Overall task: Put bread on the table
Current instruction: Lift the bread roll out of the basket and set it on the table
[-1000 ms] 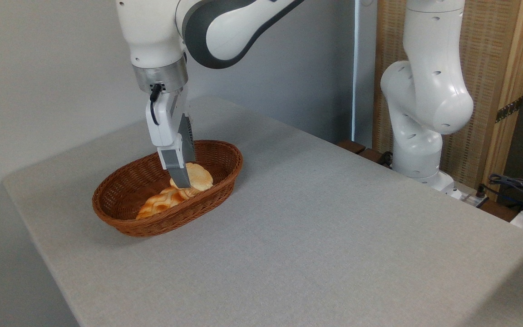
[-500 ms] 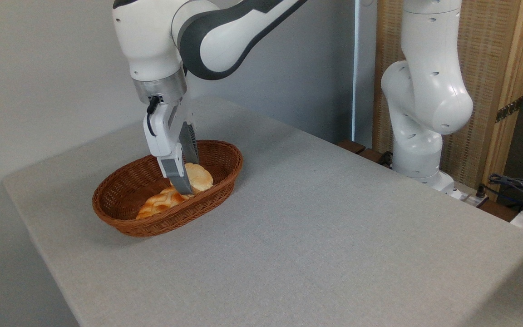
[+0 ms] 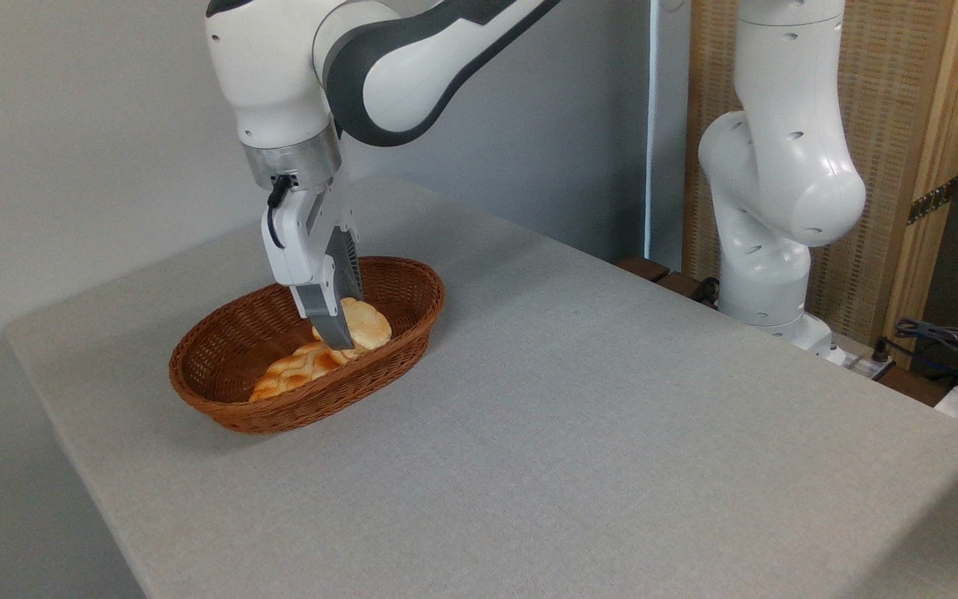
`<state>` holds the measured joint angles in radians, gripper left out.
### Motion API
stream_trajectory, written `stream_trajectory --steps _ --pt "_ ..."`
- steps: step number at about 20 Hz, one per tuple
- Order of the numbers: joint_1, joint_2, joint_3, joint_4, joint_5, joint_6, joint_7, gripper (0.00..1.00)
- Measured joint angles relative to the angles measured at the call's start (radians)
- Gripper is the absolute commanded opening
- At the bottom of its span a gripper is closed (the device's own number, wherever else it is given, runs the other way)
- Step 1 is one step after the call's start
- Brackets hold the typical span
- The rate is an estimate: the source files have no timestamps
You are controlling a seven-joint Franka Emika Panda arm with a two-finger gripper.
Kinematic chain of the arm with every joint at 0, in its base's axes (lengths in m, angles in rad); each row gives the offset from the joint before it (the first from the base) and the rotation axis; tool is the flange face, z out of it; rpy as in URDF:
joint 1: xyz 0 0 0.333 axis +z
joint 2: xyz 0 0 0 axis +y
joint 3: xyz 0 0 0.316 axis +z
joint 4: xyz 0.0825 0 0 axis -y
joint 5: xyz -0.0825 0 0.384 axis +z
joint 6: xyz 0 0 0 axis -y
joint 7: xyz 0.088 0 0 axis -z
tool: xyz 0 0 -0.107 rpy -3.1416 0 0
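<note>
The bread (image 3: 369, 324), a small roundish bun with a pale top, lies in the right half of the brown wicker basket (image 3: 221, 391). The basket stands on the grey speckled table (image 3: 579, 416). My gripper (image 3: 336, 337) reaches straight down into the basket, and its near grey finger (image 3: 331, 320) covers the bun's left side. I see the gripper side-on, and the far finger shows partly behind the near one, with a gap between them. Whether the fingers press on the bun does not show.
A longer braided golden loaf (image 3: 296, 370) lies in the basket just left of and below the bun. The arm's white base (image 3: 766, 249) stands at the table's far right edge, with cables (image 3: 945, 341) beyond it. A wall runs behind the table.
The gripper came down deeper into the basket around the bun and is now still. The bun and the loaf have barely moved.
</note>
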<state>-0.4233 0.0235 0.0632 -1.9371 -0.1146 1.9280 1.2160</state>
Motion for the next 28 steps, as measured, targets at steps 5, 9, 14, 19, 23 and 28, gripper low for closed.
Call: stream_trajectory --steps 5,9,14,19,23,28 --pt "0.000 -0.002 0.000 0.002 -0.001 0.000 -0.002 0.47" --pt "0.002 -0.021 0.011 0.012 -0.030 0.000 -0.061 0.48" --pt "0.009 -0.057 0.063 0.013 -0.039 -0.010 -0.163 0.52" --pt "0.014 -0.083 0.181 0.013 -0.042 -0.056 -0.174 0.63" --pt "0.017 -0.085 0.240 0.011 -0.042 -0.081 -0.173 0.80" --pt "0.017 -0.075 0.263 0.009 -0.041 -0.083 -0.173 0.87"
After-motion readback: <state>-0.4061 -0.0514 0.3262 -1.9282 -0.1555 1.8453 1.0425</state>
